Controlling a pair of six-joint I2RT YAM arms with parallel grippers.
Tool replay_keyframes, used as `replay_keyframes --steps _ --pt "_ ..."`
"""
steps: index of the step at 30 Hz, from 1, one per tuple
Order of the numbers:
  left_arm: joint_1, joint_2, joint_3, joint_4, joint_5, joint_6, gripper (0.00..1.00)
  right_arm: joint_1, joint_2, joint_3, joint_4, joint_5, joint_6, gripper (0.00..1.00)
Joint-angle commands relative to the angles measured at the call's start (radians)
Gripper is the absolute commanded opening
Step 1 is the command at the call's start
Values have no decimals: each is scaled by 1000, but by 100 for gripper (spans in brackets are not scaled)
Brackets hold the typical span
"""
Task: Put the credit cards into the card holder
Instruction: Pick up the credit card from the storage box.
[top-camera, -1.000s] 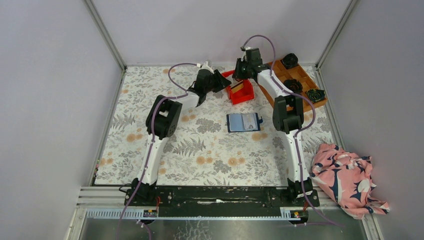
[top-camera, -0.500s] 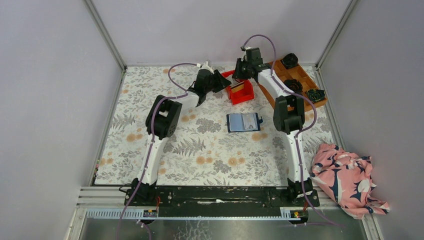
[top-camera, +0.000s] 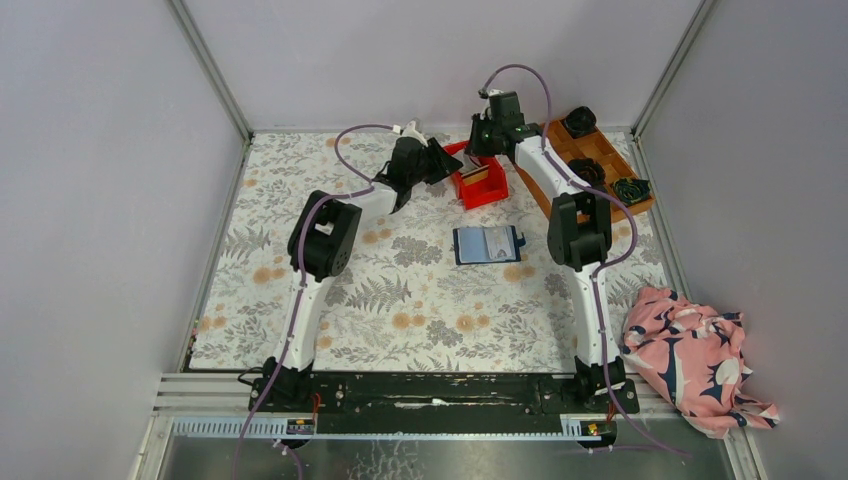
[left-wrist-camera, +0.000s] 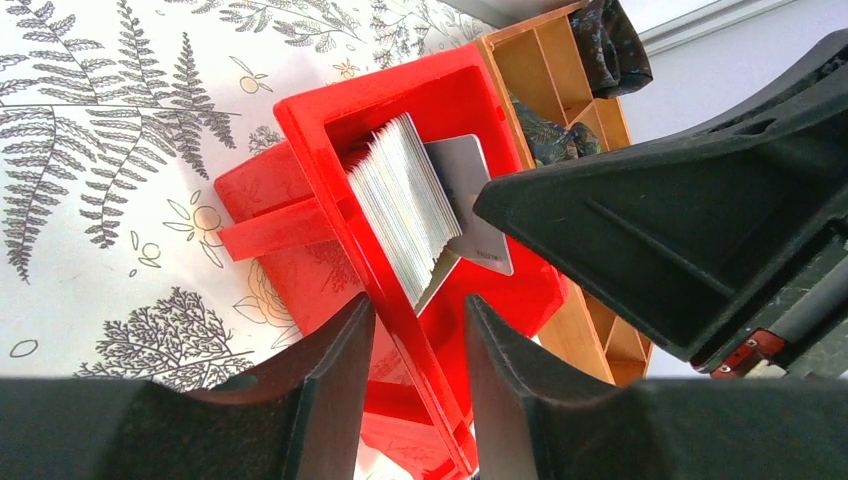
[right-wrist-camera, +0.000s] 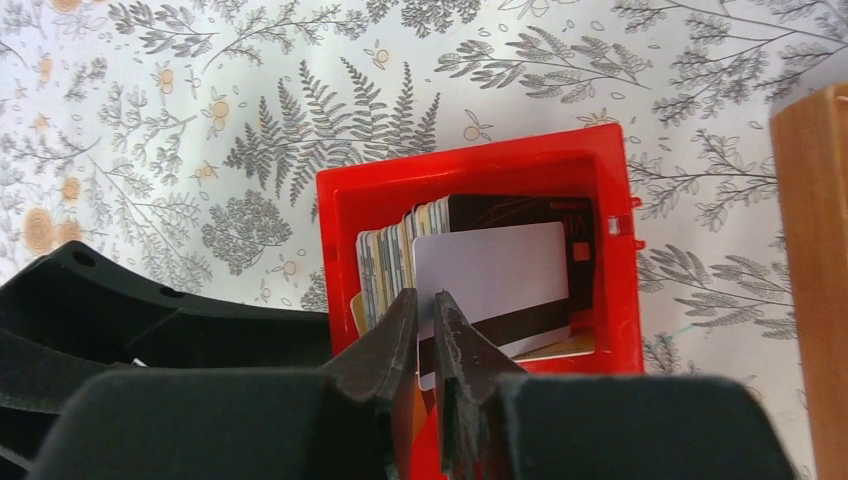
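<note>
Top view: table (top-camera: 300, 330) is boxed in by walls on the left, back and right. Open patterned cloth runs across the lower and left parts of the frame. Tight spot is upper middle: red bin (top-camera: 484, 200) sits near the back edge with the wooden tray (top-camera: 607, 150) just to its right, along the right edge. Both arms reach in on the bin from either side. Pink cloth (top-camera: 695, 365) is bunched at lower right, off the mat. Left gripper (left-wrist-camera: 418, 305) is partly spread and straddling the bin's wall, one finger outside, one inside. Right gripper (right-wrist-camera: 427, 300) points down into the bin, jaws nearly pressed together with only a slit between. Its tips are at the left edge of the white card (right-wrist-camera: 500, 275); can't tell if that card is actually nipped. Other cards (right-wrist-camera: 385, 265) stand on edge in a leaning stack at the bin's left side, and a dark card (right-wrist-camera: 520, 208) is behind the white one. Card holder (top-camera: 488, 244) lies at frame centre, below the bin and apart from it, between the two arms. It's navy, opened flat, pale pockets facing up, small tab on its right side.
</note>
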Motion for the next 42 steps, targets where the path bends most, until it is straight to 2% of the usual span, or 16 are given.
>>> replay_keyframes --steps 1,15,23,26,32,36,42 --pt "-6 -60 -16 39 -4 5 45 21 -100 -14 -7 65 -50 13" --pt "-6 -127 -74 45 -64 32 45 30 -187 -102 37 259 -162 1" --pt "-5 -223 -152 87 -55 52 45 30 -344 -250 103 263 -174 0" --pt "-4 -273 -227 154 -1 61 46 29 -427 -323 89 229 -158 0" --pt "1 -348 -361 343 210 55 47 30 -616 -501 54 81 -96 0" --pt "3 -369 -428 477 375 6 47 29 -739 -663 45 -47 -55 0" --pt "1 -427 -569 672 508 -83 48 29 -895 -864 83 -228 17 0"
